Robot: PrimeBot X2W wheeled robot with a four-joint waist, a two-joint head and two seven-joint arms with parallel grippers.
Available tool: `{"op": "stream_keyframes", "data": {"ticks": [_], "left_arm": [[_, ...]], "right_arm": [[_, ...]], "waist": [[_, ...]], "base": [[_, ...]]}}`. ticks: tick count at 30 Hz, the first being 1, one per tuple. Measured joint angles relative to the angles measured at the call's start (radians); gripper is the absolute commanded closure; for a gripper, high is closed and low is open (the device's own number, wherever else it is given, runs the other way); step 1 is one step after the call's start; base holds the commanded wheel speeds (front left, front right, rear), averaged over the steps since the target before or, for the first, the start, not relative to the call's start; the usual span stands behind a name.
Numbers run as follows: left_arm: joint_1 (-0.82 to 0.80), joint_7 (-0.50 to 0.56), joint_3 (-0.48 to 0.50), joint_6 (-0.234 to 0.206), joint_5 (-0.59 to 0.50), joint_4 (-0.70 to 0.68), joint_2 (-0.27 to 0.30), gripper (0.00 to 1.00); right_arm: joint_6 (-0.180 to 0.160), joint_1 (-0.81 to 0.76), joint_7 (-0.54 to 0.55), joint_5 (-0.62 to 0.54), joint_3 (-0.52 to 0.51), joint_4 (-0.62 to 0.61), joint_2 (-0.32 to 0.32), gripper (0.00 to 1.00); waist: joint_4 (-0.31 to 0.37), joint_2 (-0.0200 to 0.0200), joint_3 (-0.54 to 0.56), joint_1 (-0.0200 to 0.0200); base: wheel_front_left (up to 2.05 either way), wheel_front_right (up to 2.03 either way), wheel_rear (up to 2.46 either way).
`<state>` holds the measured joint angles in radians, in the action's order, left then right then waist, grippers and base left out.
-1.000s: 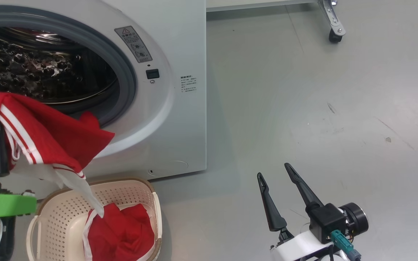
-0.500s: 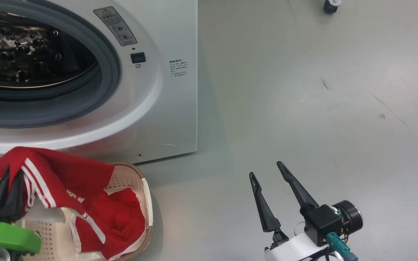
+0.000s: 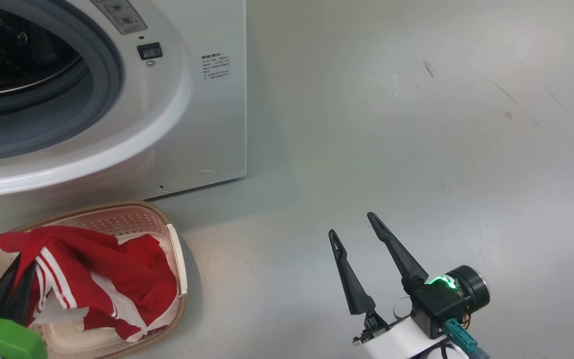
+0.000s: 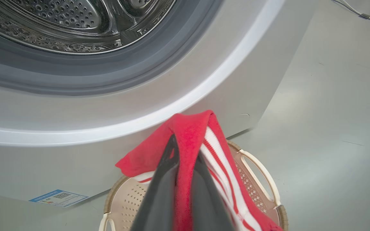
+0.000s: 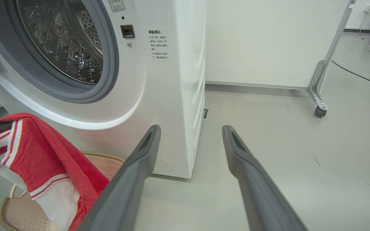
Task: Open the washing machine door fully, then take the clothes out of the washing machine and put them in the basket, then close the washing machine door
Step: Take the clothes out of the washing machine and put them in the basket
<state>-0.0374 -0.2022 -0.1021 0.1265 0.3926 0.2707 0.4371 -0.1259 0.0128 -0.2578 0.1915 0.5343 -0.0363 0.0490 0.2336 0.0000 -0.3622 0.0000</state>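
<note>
Lowered from before the drum [image 4: 75, 19], the left gripper [image 4: 185, 154] pinches the clothes [image 3: 107, 269], which drape into the basket [image 3: 117, 214]. This basket stands on the floor [image 3: 416, 149] just beside the washing machine [image 3: 202, 124] front. Well apart, the right gripper [image 3: 352, 224] hovers spread wide and empty.

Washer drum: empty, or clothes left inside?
Empty, as far as visible: the drum shows bare perforated steel in both wrist views, with no red fabric in it. Part of it is out of frame.
</note>
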Motion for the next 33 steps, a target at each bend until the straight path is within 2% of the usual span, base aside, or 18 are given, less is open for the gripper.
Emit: {"op": "stream_keyframes", "data": {"ticks": [5, 17, 33], "left_arm": [[-0.003, -0.002, -0.022, 0.002, 0.000, 0.018, 0.035, 1.00], [-0.069, -0.019, -0.049, 0.002, 0.059, 0.055, 0.050, 1.00], [-0.139, -0.028, -0.039, 0.002, 0.133, 0.287, 0.051, 1.00]], "right_arm": [[0.000, 0.003, 0.000, 0.000, 0.009, -0.017, 0.000, 0.00], [0.000, 0.006, 0.000, -0.009, 0.013, -0.040, -0.001, 0.00], [0.000, 0.006, 0.000, -0.073, -0.019, -0.062, -0.002, 0.00]], "waist": [[0.023, 0.0000, -0.040, 0.0000], [0.073, 0.0000, -0.130, 0.0000], [0.074, 0.0000, -0.200, 0.0000]], "base": [[0.00, 0.00, 0.00], [0.00, 0.00, 0.00], [0.00, 0.00, 0.00]]}}
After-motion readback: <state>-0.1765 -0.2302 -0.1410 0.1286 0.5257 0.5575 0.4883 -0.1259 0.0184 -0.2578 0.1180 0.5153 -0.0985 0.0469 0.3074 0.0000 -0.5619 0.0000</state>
